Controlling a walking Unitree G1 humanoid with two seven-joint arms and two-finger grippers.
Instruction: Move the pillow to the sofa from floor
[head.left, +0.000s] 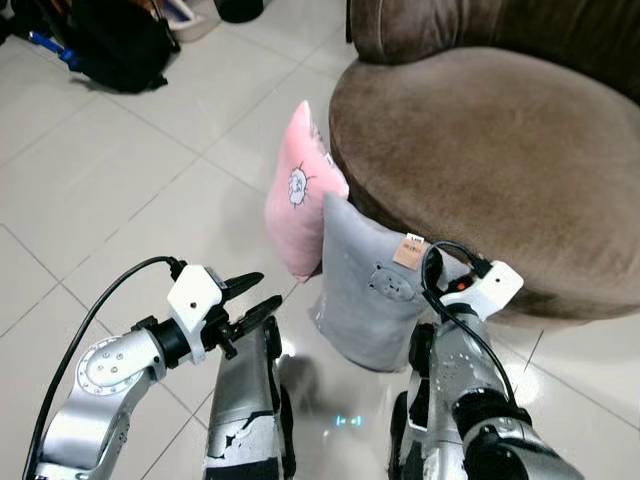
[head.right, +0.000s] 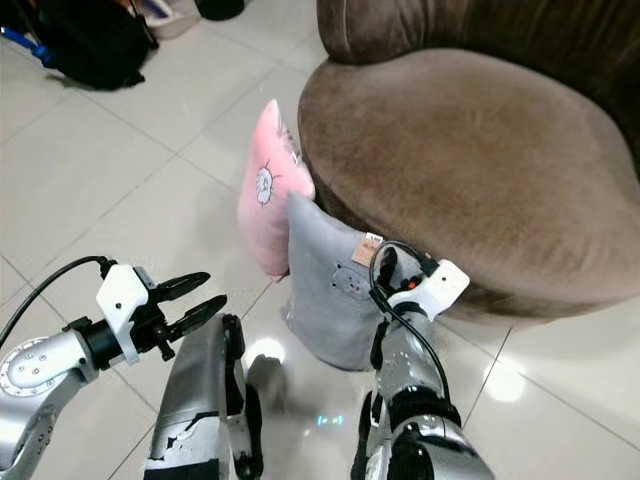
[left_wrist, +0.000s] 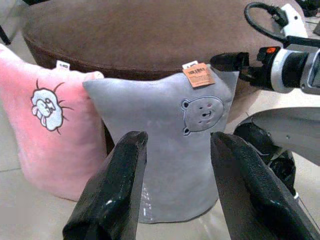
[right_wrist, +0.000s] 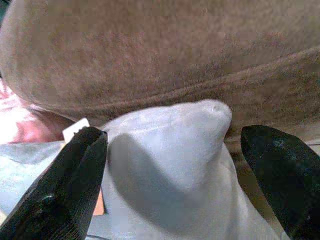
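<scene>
Unreadable orange tag (left_wrist: 198, 76) on grey pillow (left_wrist: 170, 150)

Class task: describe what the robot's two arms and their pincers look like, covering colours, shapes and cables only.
Both arms are jointed silver metal with round joints. Each wrist carries a white boxy housing fed by a looping black cable; the right one shows a small orange spot. The left pincer and right pincer each have two long, glossy black fingers.

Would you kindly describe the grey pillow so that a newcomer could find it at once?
Start at the brown sofa and look down to the tiled floor against its front. Two pillows stand there; the grey pillow is the nearer one. Unlike the pink pillow, it bears a bear face and an orange tag.
</scene>
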